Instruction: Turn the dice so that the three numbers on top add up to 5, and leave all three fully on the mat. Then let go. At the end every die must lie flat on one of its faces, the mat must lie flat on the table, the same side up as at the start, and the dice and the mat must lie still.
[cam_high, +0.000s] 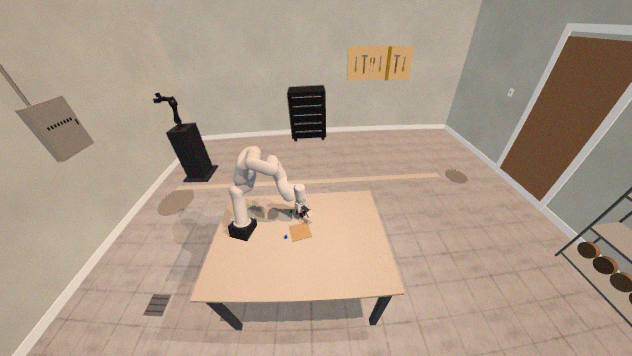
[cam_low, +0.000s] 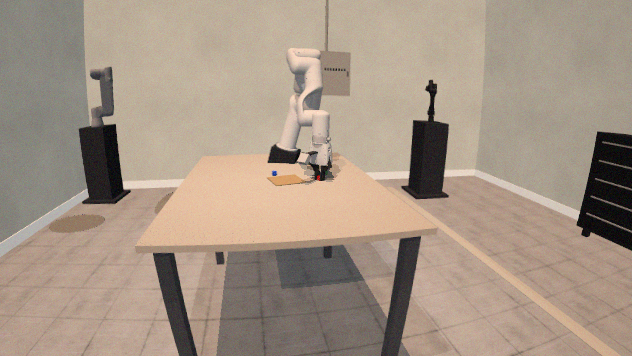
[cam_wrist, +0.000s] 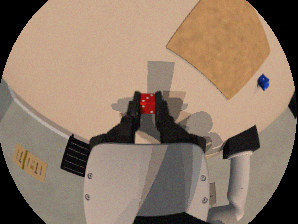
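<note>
My gripper (cam_high: 304, 215) (cam_low: 320, 177) (cam_wrist: 147, 99) is shut on the red die (cam_low: 319, 178) (cam_wrist: 148, 106), with a black finger against each side. The red die shows white pips on two faces in the wrist view; it is at or close to the table, off the mat. The orange-brown mat (cam_high: 300, 232) (cam_low: 286, 180) (cam_wrist: 220, 45) lies flat beside the gripper. The blue die (cam_high: 285, 236) (cam_low: 274, 173) (cam_wrist: 263, 82) lies on the table just off the mat's edge. The green die (cam_high: 291, 211) is beside the gripper, towards the arm's base; the wrist view hides it. The numbers on top are too small to read surely.
The wooden table (cam_high: 345, 260) (cam_low: 240, 215) carries the arm's black base (cam_high: 242, 229) (cam_low: 283, 154) on the blue die's side away from the mat. The arm and gripper cast shadows around the red die. The cabinet, stands and shelf are away from the table.
</note>
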